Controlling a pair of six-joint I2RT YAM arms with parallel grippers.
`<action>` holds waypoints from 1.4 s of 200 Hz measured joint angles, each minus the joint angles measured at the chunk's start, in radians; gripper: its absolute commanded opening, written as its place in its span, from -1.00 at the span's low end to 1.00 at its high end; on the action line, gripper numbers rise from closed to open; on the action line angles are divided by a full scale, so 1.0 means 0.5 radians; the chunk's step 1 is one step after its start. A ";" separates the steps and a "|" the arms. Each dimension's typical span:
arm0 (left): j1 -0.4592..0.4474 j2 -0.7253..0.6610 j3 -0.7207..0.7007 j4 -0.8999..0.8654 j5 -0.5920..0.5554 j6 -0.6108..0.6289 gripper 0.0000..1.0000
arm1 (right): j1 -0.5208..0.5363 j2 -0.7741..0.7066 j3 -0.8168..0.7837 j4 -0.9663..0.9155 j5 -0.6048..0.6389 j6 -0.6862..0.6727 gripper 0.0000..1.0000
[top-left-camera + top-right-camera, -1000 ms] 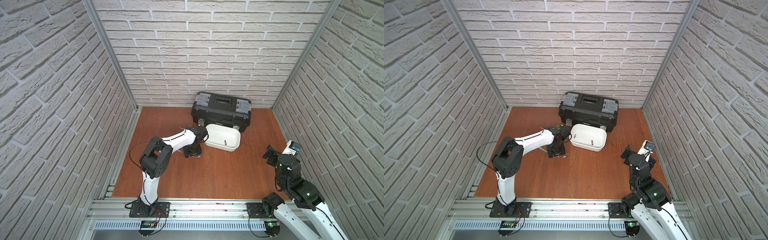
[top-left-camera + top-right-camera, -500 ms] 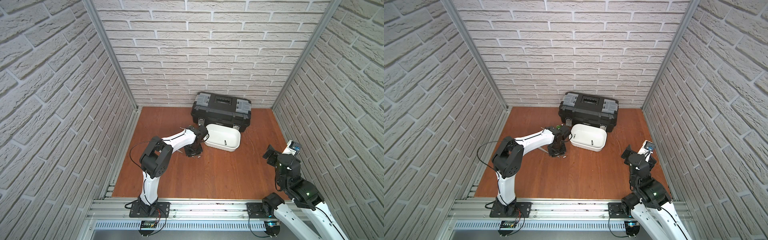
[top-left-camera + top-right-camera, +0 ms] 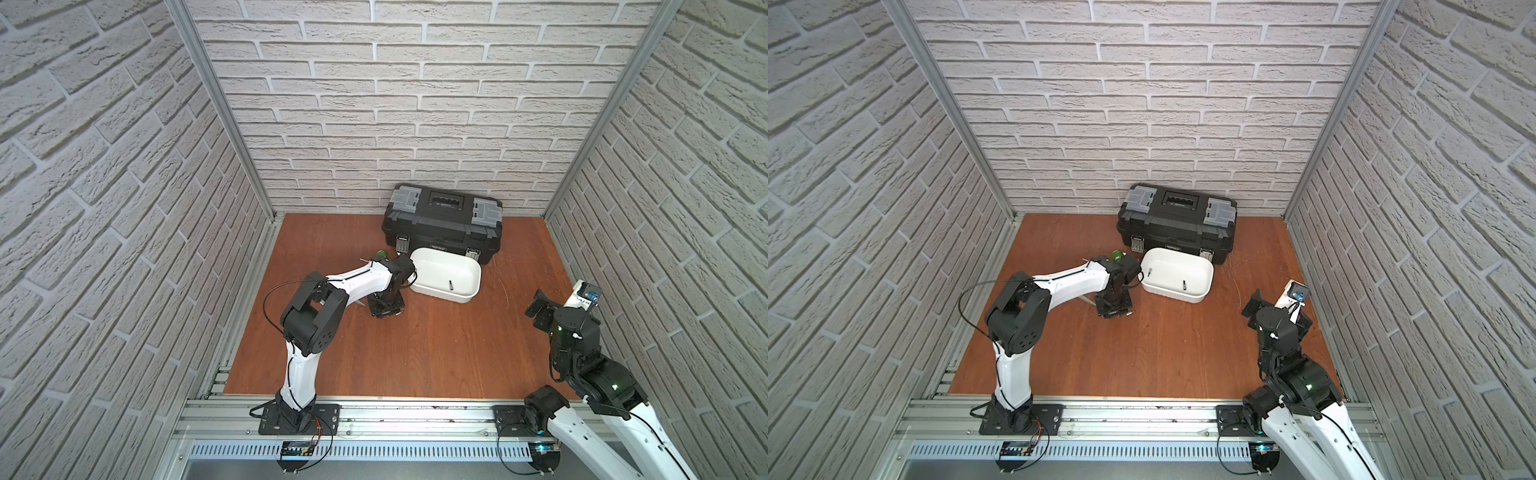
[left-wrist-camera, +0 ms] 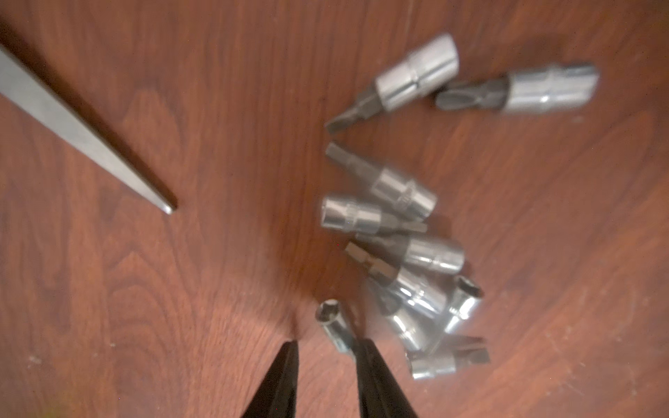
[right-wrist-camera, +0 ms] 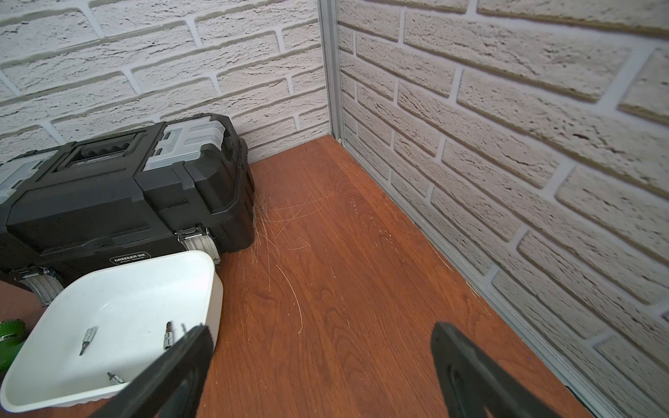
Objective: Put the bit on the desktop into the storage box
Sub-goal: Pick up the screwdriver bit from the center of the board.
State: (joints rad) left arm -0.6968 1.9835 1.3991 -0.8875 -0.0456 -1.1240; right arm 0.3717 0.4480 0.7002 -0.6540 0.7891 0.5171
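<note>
Hardly anything has shifted since the earlier top views: the left arm (image 3: 361, 282) stays low over the desktop (image 3: 415, 353), just beside the storage box (image 3: 444, 296). At the lower middle of the left wrist frame, the left gripper (image 4: 327, 349) stands narrowly parted and clamps nothing yet. The bit (image 4: 333, 327) lies between its tips, touching one finger and clear of the other. Its long axis runs nearly up the frame, hollow end toward the upper left. Closing off-centre could roll the slick bit out, or catch the pile (image 4: 416, 267) just beside it. The right gripper (image 5: 322, 331) gapes wide, empty.
</note>
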 measured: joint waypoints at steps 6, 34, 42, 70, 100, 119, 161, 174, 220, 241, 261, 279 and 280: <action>0.002 0.001 -0.009 0.008 0.005 0.000 -0.37 | 0.000 0.000 0.000 0.001 0.000 0.000 0.97; 0.006 0.006 -0.035 0.045 0.038 -0.008 -0.45 | 0.000 0.004 -0.001 0.001 0.000 0.000 0.97; 0.011 0.008 -0.035 0.054 0.049 -0.006 -0.48 | 0.000 0.006 0.000 0.001 -0.001 0.000 0.97; 0.015 0.010 -0.036 0.072 0.073 -0.008 -0.61 | 0.000 0.008 -0.001 0.000 -0.001 0.000 0.97; 0.021 0.009 -0.040 0.086 0.079 -0.008 -0.69 | 0.000 0.007 0.000 0.001 0.000 0.000 0.97; 0.031 0.007 -0.045 0.089 0.087 -0.007 -0.69 | 0.000 0.007 -0.001 0.000 0.000 0.000 0.97; 0.058 -0.018 -0.080 0.131 0.132 0.004 -0.65 | 0.000 0.007 -0.001 0.000 0.000 0.000 0.97; 0.067 -0.020 -0.085 0.138 0.147 0.010 -0.64 | 0.000 0.007 0.000 0.000 0.000 0.000 0.97; 0.085 -0.021 -0.086 0.145 0.183 0.032 -0.61 | 0.000 0.007 -0.001 0.000 -0.001 0.001 0.97; 0.098 -0.021 -0.086 0.146 0.205 0.050 -0.61 | 0.000 0.007 0.000 0.000 -0.001 0.001 0.97; 0.109 -0.021 -0.086 0.146 0.223 0.061 -0.61 | 0.000 0.007 -0.001 0.000 -0.001 0.001 0.97; 0.117 -0.021 -0.086 0.146 0.221 0.064 -0.66 | 0.000 0.007 -0.001 0.000 -0.001 0.001 0.97; 0.118 -0.021 -0.086 0.146 0.222 0.063 -0.67 | 0.000 0.007 -0.001 0.000 -0.001 0.001 0.97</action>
State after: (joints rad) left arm -0.6376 1.9728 1.3560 -0.8143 0.0654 -1.0924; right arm 0.3717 0.4515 0.6998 -0.6540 0.7887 0.5175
